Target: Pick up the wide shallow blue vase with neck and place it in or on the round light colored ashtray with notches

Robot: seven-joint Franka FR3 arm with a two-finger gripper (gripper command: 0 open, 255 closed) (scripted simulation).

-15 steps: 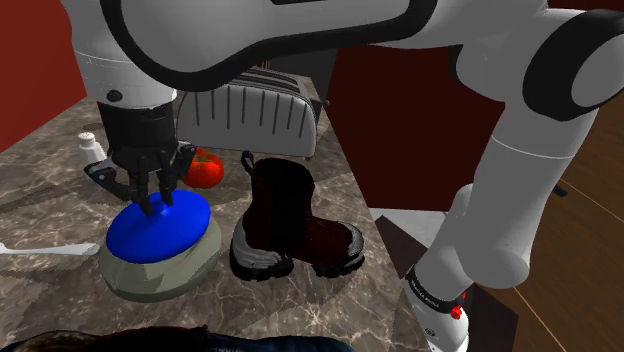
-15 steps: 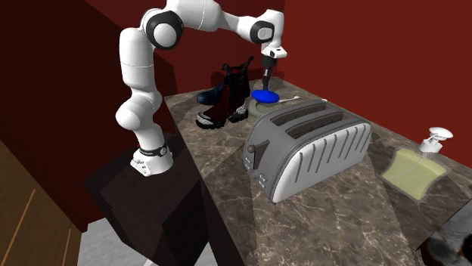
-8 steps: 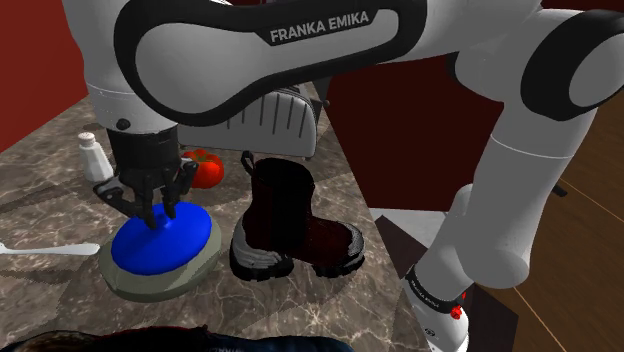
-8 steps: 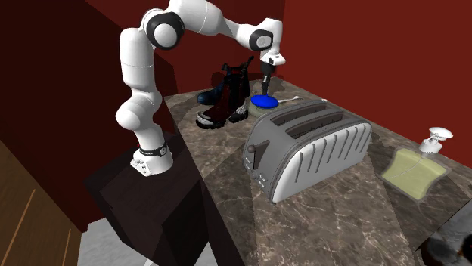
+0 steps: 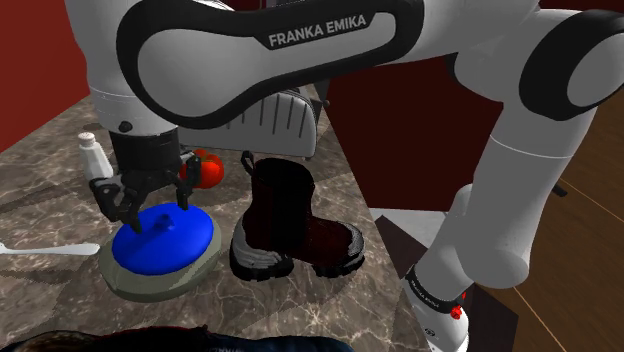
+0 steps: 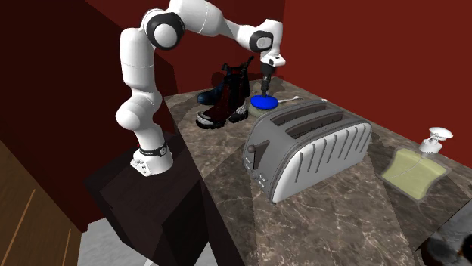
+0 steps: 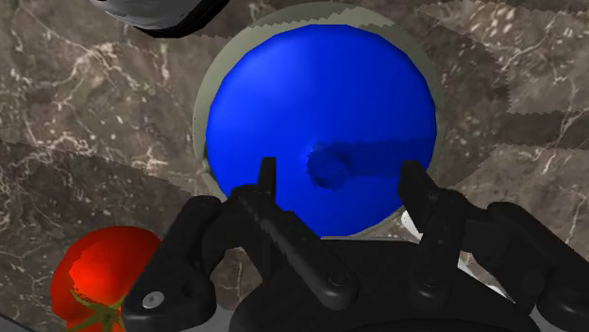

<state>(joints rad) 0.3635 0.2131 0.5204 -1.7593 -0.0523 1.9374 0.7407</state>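
Two black fingers (image 7: 269,193) of the pincer (image 7: 340,170) are held apart just above the blue vase (image 5: 165,240), and nothing is gripped. The vase is seated in the round pale ashtray (image 5: 150,288) on the marbled counter (image 5: 310,310), near a dark boot (image 5: 290,220).

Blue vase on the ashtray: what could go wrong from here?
1. The open hand hangs low over the blue vase, with a finger on either side of its neck. A sideways retreat could catch the neck and drag the vase off.
2. The vase covers nearly the whole ashtray and seems to rest on its rim, so a nudge might slide it.
3. The boot stands close beside the ashtray, and a swing that way could hit it.
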